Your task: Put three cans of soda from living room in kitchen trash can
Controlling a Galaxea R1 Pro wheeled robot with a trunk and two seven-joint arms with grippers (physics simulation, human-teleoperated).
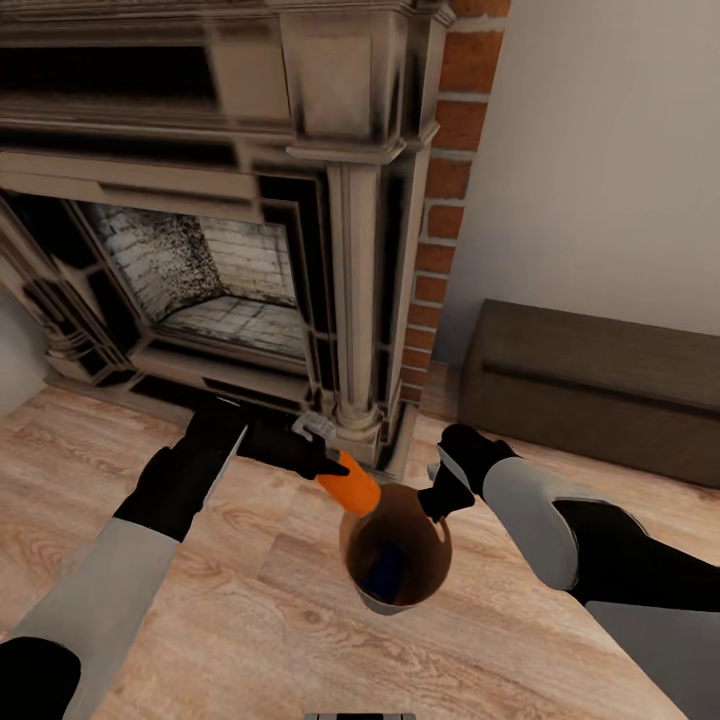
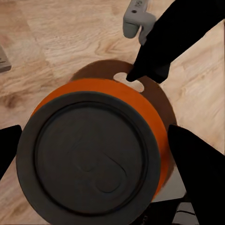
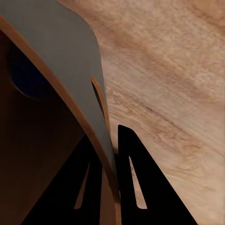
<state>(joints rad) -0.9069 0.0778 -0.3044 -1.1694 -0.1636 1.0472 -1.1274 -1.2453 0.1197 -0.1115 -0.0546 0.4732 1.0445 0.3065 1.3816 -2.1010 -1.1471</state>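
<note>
Head view, left pincer (image 1: 322,462): clamped on an orange soda can (image 1: 352,484), which is tilted over the rim of the trash can (image 1: 396,598).
Head view, trash can: a grey bucket with a brown inside, held up over the wood floor (image 1: 250,610) between the two arms; a dark blue can (image 1: 384,575) lies inside it.
Head view, right pincer (image 1: 440,497): at the bucket's rim on the robot's right side.
Head view, surroundings: a stone fireplace (image 1: 250,250) with a brick column (image 1: 445,200) ahead, and a low dark brown box (image 1: 590,385) against the pale wall to the right.

Left wrist view, orange soda can (image 2: 93,154): seen end-on, its dark round end facing the camera, held between the two black fingers (image 2: 199,173).
Left wrist view, trash can (image 2: 161,101): directly beyond the can, with its slot handle (image 2: 129,80) at the rim, where the right pincer (image 2: 136,72) grips.

Right wrist view, right pincer (image 3: 110,183): closed narrow on the wall of the trash can (image 3: 61,56), one finger inside and one outside.
Right wrist view, dark blue can (image 3: 26,77): a dark blue shape inside the bucket.
Right wrist view, floor (image 3: 173,79): wood grain beyond the bucket.
</note>
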